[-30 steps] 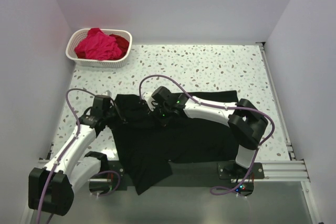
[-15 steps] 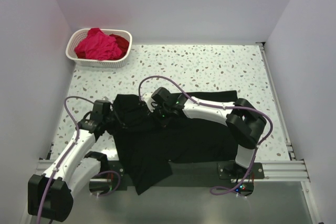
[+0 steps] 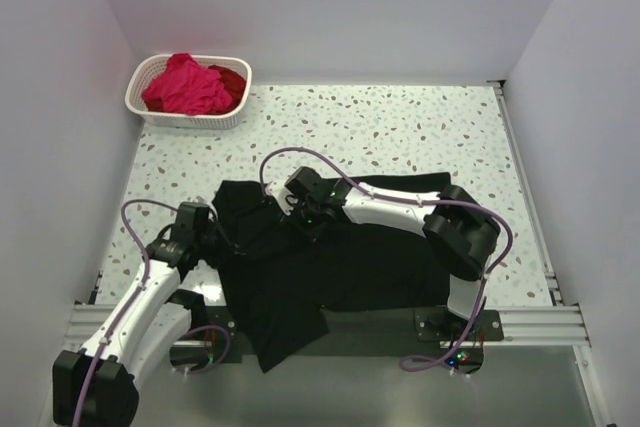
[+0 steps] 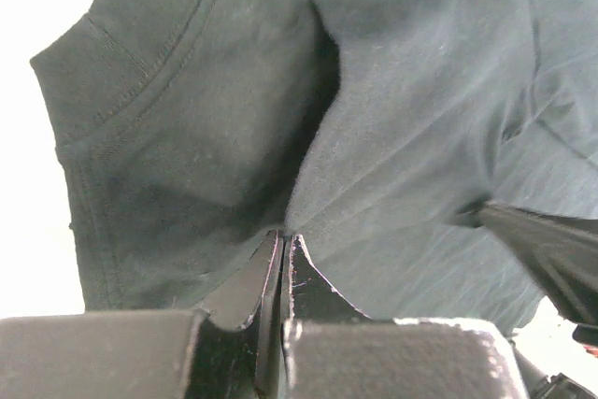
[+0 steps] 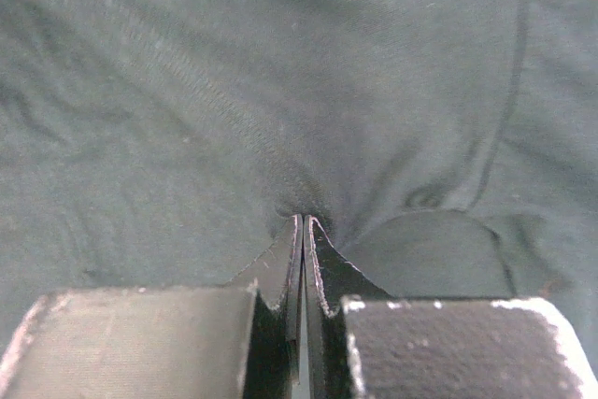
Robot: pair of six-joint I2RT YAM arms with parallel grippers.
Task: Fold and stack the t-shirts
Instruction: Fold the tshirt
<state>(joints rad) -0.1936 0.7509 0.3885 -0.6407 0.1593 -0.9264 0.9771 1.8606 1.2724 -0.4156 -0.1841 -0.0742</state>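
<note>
A large black t-shirt (image 3: pixel 340 257) lies spread on the speckled table, part of it hanging over the near edge. My left gripper (image 3: pixel 228 239) is shut on a pinched fold of the black t-shirt (image 4: pixel 392 137) at its left side. My right gripper (image 3: pixel 292 215) is shut on the black t-shirt (image 5: pixel 280 91) near its upper middle. A magenta-pink t-shirt (image 3: pixel 185 85) and a deep red one (image 3: pixel 230 80) lie crumpled in the basket at the back left.
A white lattice basket (image 3: pixel 190 117) stands in the far left corner. White walls close in the table on three sides. A metal rail (image 3: pixel 520 322) runs along the near edge by the arm bases.
My left gripper has drawn back toward the near edge, pulling the shirt's left part with it. My right gripper has stayed in place on the shirt.
</note>
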